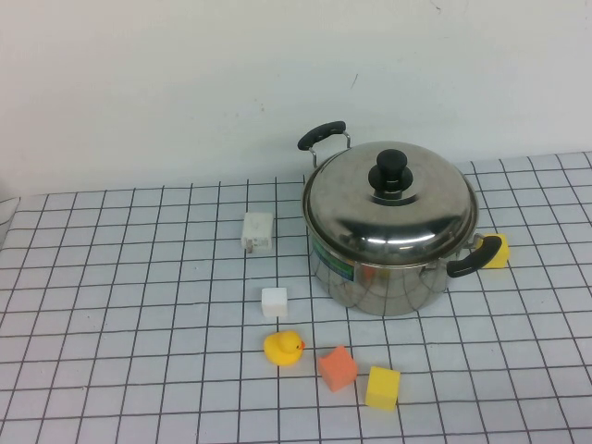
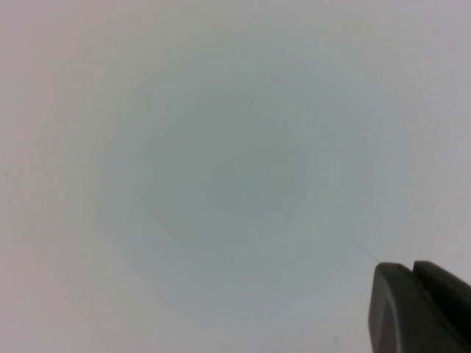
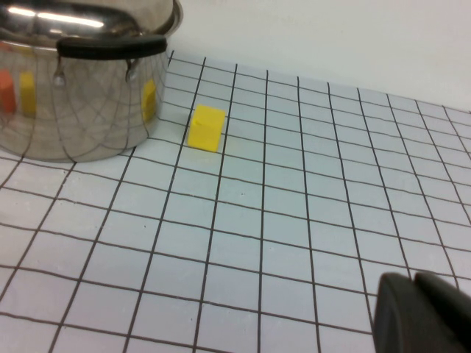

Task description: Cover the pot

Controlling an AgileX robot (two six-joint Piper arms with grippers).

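Two black side handles flanked the stainless-steel pot (image 1: 384, 277), which stood on the grid-lined counter (image 1: 111, 305) toward the right of the high view, with its domed steel lid (image 1: 388, 208) already seated on the rim and the black knob (image 1: 392, 173) on top. A green label band showed on the pot's near side. Just beside its right handle lay a yellow block (image 1: 498, 251), partly hidden there and seen whole in the right wrist view (image 3: 206, 128). To the pot's left sat a white plug-like object (image 1: 258, 232), and nearer the robot a small white cube (image 1: 274, 302), a yellow rubber duck (image 1: 283, 348), an orange block (image 1: 338, 367) and another yellow block (image 1: 382, 388) were spread apart in front of the pot. Neither arm appeared in the high view. The left gripper (image 2: 413, 273) faced a blank pale surface, its fingers pressed together on nothing. The right gripper (image 3: 413, 283) hung low over the counter to the pot's right, well apart from it; its fingers were shut on nothing.
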